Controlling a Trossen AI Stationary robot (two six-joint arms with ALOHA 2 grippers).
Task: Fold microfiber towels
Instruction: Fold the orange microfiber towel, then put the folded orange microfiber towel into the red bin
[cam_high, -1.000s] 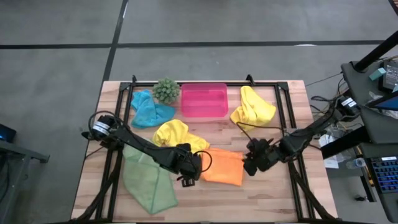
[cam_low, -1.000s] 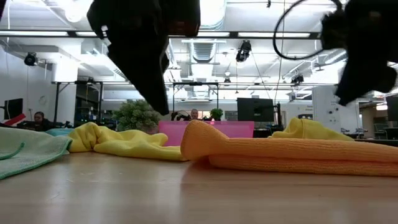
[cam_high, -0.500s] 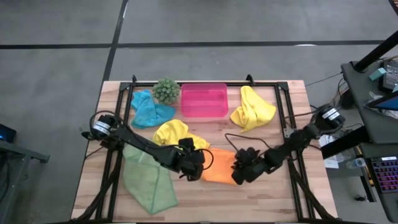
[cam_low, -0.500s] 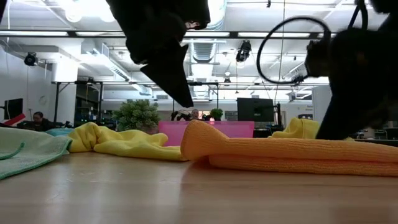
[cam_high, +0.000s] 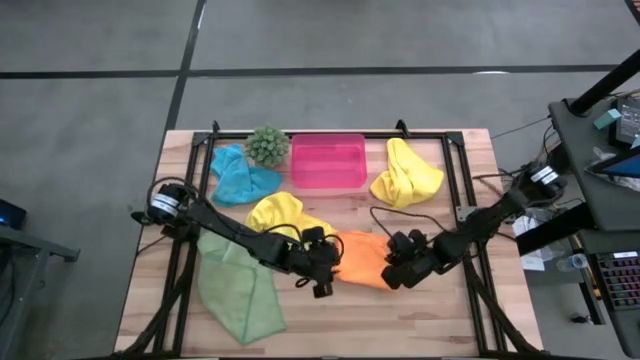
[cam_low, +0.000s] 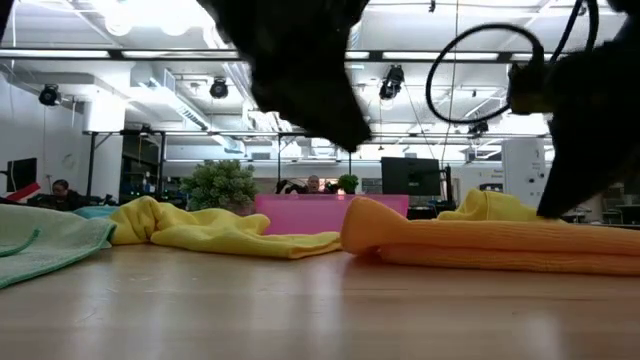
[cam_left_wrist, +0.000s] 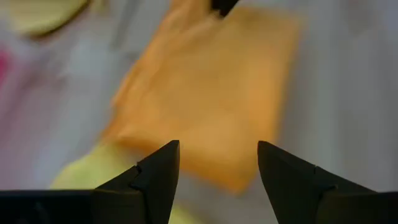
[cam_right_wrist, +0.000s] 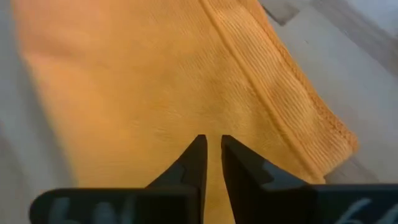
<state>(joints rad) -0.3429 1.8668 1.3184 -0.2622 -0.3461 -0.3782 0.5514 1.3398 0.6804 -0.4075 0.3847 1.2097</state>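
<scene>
1. Frankly, we can read no brand, label or lettering on any cloth, arm or tray.
2. We see the orange towel (cam_high: 365, 260) near the front middle of the table (cam_high: 455, 310), lying between the two grippers: the left gripper (cam_high: 322, 282) is at its left edge and the right gripper (cam_high: 392, 272) at its right edge.
3. We find the left gripper's fingers (cam_left_wrist: 157, 177) spread apart, holding nothing, with the orange towel beyond them (blurred in the left wrist view).
4. The right gripper's fingers (cam_right_wrist: 194, 163) are nearly together over the towel's surface; we cannot tell if they pinch any fabric.
5. The orange towel looks folded into a flat layered slab with a stitched hem and a rounded fold at its left end.
6. Elsewhere lie a yellow towel (cam_high: 280, 214) touching it, a second yellow towel (cam_high: 405, 174), a green towel (cam_high: 238, 292) and a blue towel (cam_high: 238, 177).
</scene>
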